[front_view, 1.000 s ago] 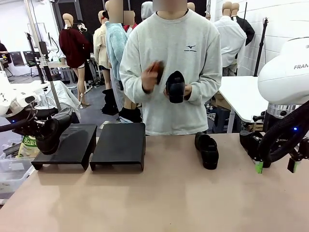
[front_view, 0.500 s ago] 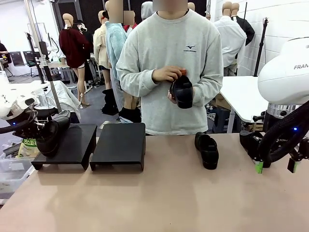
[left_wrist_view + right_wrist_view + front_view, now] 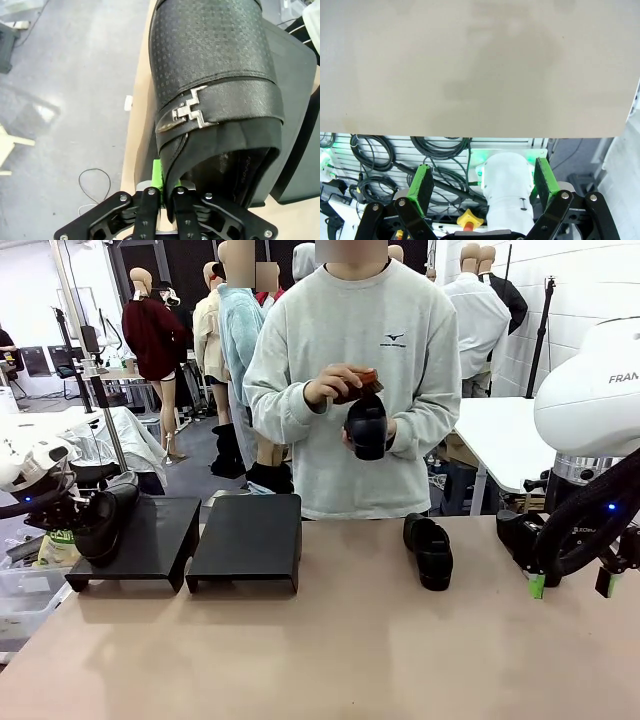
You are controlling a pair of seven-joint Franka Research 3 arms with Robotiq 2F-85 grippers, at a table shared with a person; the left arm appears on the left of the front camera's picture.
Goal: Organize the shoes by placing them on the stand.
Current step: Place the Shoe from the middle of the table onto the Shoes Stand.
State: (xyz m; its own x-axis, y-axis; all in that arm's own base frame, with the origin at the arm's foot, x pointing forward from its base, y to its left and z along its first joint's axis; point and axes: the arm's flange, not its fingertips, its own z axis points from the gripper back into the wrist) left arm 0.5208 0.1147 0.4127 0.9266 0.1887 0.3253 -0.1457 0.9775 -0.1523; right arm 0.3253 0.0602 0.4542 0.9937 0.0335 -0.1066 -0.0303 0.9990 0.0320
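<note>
The left pincer (image 3: 165, 176) grips the shoe (image 3: 210, 75) by its rim, toe ahead over the stand (image 3: 296, 85); right pincer (image 3: 482, 166) open.

The left arm (image 3: 30, 462) reaches in low at the left edge of the table (image 3: 350, 640), with the left gripper (image 3: 165, 186) pinched tight on the opening rim of a shoe (image 3: 210, 75). The right arm (image 3: 592, 390) hangs by the table's right edge, and the right gripper (image 3: 483, 180) points down, jaws spread wide, holding nothing.
</note>
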